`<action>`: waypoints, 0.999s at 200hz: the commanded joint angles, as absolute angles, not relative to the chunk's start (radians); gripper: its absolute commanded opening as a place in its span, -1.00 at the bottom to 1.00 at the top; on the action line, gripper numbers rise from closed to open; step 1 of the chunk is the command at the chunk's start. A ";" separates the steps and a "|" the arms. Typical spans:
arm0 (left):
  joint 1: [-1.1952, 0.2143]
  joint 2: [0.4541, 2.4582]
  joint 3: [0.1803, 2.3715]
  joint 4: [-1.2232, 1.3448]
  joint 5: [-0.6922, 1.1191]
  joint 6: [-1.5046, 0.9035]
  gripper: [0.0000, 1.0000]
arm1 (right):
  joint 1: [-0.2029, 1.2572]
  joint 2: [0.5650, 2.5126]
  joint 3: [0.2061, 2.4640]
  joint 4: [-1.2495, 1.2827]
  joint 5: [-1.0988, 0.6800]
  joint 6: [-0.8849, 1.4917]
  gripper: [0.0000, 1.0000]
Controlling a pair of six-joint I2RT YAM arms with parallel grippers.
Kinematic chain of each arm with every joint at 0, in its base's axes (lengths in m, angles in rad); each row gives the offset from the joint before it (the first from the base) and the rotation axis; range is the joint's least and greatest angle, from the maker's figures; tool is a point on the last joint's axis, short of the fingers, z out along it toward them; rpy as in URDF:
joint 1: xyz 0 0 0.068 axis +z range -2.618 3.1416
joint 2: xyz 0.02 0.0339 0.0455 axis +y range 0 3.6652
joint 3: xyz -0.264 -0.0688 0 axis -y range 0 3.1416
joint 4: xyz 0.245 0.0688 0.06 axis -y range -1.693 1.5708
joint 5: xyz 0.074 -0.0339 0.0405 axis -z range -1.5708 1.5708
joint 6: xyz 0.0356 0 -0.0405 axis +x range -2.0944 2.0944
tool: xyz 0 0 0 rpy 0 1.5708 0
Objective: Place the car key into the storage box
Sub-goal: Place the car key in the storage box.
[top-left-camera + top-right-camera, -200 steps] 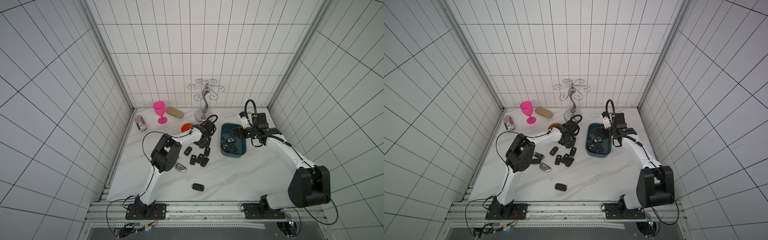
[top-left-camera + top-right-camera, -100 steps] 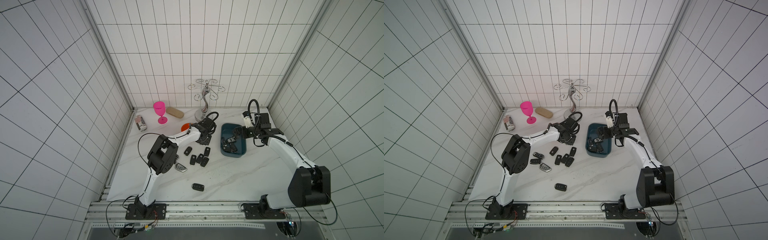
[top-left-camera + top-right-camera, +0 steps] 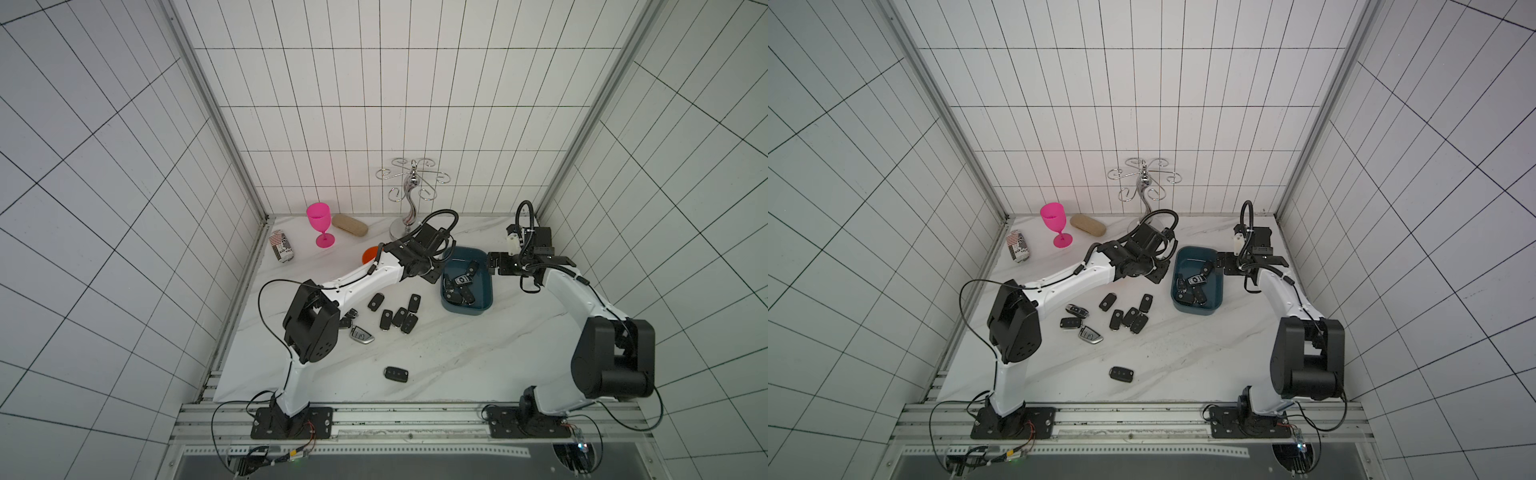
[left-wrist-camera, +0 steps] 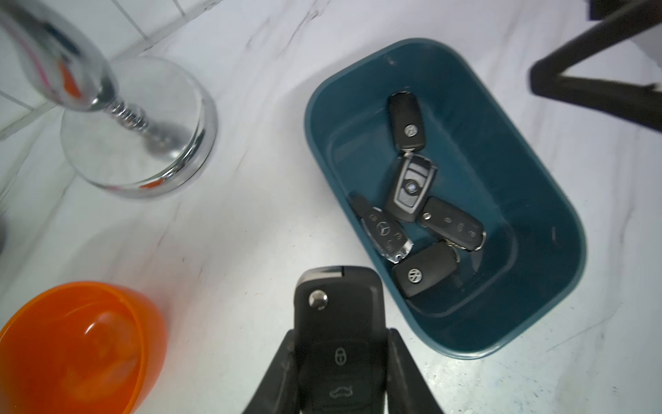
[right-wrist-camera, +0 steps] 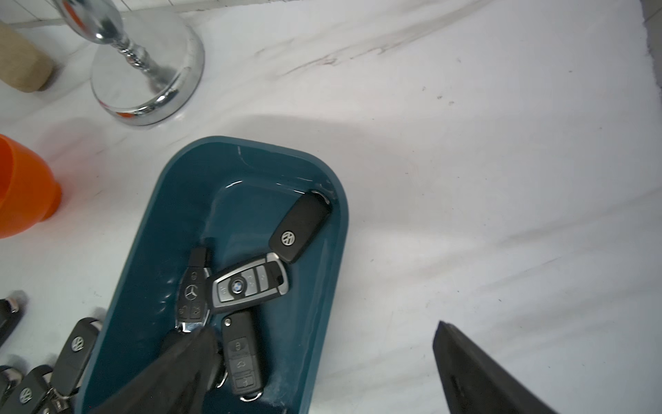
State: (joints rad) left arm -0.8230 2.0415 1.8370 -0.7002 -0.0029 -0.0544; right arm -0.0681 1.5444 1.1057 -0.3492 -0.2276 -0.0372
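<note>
Left pincer (image 4: 340,335) grips a black flip car key (image 4: 338,312) over the worktop (image 4: 250,197), just outside the storage box (image 4: 519,179). The key's long axis meets the box's near rim obliquely. Five fobs (image 4: 408,190) cluster mid-box, with bare floor beyond. Right pincer (image 3: 493,264), spread wide and empty, hangs at the opposite rim.

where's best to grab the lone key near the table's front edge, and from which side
Pinch the lone key across its narrow width at mid-body, coming straight down. It lies flat and alone on the table, so only its long side edges offer a hold. The right gripper is open; the left gripper holds a second key.
</note>
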 commanded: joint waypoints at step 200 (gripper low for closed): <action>-0.871 2.521 2.315 -0.809 0.219 0.003 -0.76 | -0.278 1.521 1.069 -0.350 -0.409 -0.018 0.97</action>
